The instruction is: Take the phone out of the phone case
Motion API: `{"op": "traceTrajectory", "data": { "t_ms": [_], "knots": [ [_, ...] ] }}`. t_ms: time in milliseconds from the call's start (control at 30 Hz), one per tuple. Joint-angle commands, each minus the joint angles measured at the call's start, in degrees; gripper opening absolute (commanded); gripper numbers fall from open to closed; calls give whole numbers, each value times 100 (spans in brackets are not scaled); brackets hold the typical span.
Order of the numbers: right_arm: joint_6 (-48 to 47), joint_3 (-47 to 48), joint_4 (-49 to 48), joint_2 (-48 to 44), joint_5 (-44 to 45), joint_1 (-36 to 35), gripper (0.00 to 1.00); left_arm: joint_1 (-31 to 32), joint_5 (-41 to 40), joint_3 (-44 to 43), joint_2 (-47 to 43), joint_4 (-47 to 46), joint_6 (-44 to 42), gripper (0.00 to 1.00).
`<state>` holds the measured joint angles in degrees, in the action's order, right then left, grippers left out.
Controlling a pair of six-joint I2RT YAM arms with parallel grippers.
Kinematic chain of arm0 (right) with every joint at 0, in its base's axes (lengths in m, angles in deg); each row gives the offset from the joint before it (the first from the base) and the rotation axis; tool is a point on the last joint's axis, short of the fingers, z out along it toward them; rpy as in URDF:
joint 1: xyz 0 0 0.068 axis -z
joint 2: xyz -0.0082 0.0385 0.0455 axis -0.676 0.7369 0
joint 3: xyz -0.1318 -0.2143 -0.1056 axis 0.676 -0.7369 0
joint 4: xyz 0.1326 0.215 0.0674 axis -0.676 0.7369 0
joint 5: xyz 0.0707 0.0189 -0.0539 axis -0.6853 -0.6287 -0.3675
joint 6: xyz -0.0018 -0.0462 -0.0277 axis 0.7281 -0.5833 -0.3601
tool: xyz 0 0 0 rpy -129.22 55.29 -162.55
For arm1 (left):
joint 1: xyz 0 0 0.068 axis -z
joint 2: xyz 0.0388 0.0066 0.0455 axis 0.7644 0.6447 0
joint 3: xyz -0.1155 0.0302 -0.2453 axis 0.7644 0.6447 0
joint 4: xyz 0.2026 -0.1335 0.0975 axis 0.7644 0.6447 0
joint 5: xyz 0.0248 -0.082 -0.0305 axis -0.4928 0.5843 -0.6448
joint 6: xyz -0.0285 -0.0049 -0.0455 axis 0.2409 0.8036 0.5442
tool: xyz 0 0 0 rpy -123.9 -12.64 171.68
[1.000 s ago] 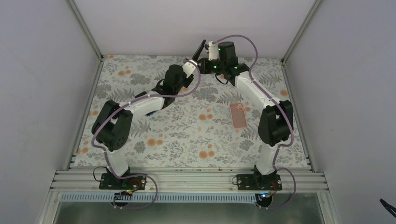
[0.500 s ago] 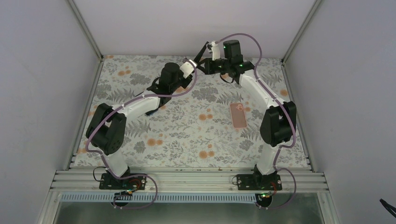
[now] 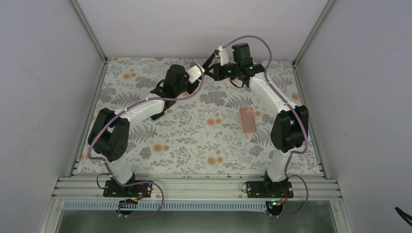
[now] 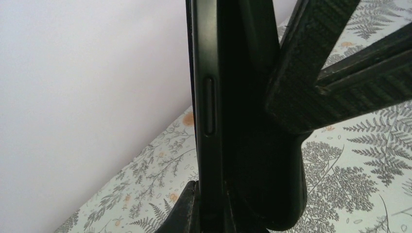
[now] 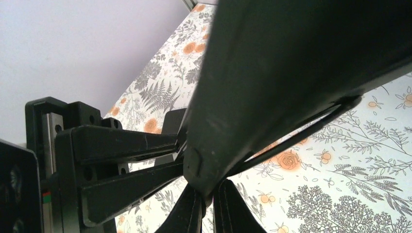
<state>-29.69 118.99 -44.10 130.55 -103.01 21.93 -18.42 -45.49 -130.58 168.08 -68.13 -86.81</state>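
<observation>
Left boundary: a plain wall (image 3: pixel 39 97) and a metal corner post run along the floral table (image 3: pixel 194 141), whose left half lies open. The left gripper (image 3: pixel 203 67) is raised near the back wall (image 3: pixel 194 24), leaving little room behind it. Its jaws are nearly closed and clamp the lower edge of the black slab (image 3: pixel 210 59).

The slab is phone-shaped with a side button and is held aloft, clear of the cloth, between the two grippers. Whether it is a bare phone or still cased cannot be told. In the left wrist view it stands upright from the left gripper (image 4: pixel 209 206), its thin edge (image 4: pixel 206 97) facing the camera.

The right gripper (image 3: pixel 214 57) meets it from the opposite side, pinched shut on the same slab (image 5: pixel 291 63) near the same end.

A pink phone-shaped piece (image 3: pixel 248 120) lies flat beside the right arm's forearm, well apart from both grippers. The right wall (image 3: pixel 359 97) closes that side
</observation>
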Motion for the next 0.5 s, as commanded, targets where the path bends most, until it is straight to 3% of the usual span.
{"op": "traceTrajectory", "data": {
  "t_ms": [0,467],
  "knots": [
    [-643,262,38,-188,653,450,3,-298,92,-108,-448,343,-94,2],
    [-1166,462,520,-16,883,486,3,-471,443,-216,-604,807,-497,2]
  ]
}}
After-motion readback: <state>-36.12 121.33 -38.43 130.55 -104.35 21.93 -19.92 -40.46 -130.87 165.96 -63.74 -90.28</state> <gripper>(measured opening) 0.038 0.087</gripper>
